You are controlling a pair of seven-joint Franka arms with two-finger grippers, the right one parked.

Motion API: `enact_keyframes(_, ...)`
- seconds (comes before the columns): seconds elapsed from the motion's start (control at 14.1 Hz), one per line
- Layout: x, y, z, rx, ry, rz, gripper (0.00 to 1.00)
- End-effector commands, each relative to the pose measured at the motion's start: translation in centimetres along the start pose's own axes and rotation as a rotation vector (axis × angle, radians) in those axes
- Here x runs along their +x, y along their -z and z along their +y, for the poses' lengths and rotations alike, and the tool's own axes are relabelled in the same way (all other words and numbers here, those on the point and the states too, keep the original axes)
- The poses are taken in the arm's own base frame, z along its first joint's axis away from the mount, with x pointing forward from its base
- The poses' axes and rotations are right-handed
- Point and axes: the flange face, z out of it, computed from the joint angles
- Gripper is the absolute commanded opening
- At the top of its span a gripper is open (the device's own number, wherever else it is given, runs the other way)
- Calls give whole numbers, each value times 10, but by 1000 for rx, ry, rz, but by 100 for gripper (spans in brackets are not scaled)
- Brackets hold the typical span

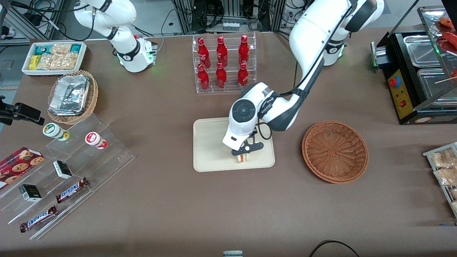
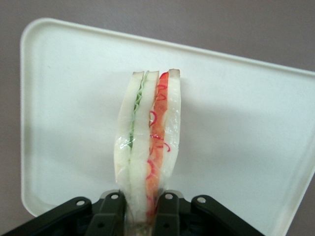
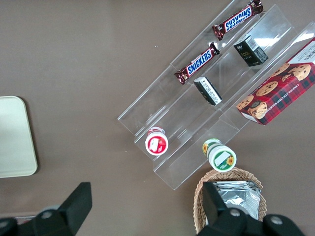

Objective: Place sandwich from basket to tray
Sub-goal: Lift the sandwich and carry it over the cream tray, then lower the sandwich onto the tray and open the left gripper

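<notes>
Tool clamped on layered triangular sandwich, over smooth cream tray.

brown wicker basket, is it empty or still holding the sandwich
Empty: the round reddish-brown wicker basket shows bare weave. The hand grips the triangular wrapped sandwich over the cream tray.

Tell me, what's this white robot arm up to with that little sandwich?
The working arm's pincer is shut on a wrapped sandwich and holds it over the cream tray, at the tray's edge nearer the front camera. The round wicker basket it belongs to sits beside the tray with nothing in it. Whether the sandwich touches the tray yet, I cannot tell.
</notes>
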Motion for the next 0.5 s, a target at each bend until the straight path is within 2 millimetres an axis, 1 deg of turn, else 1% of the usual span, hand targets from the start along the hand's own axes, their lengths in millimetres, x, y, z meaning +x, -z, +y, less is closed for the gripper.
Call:
enact_keyframes(0.0,-4,-3,20,-3,21,20,0)
enact_keyframes(0.07,-10,-5,25,1,20,23,0)
enact_keyframes(0.21,-16,-14,28,26,20,46,0)
enact_keyframes(0.43,-18,-21,28,40,31,57,0)
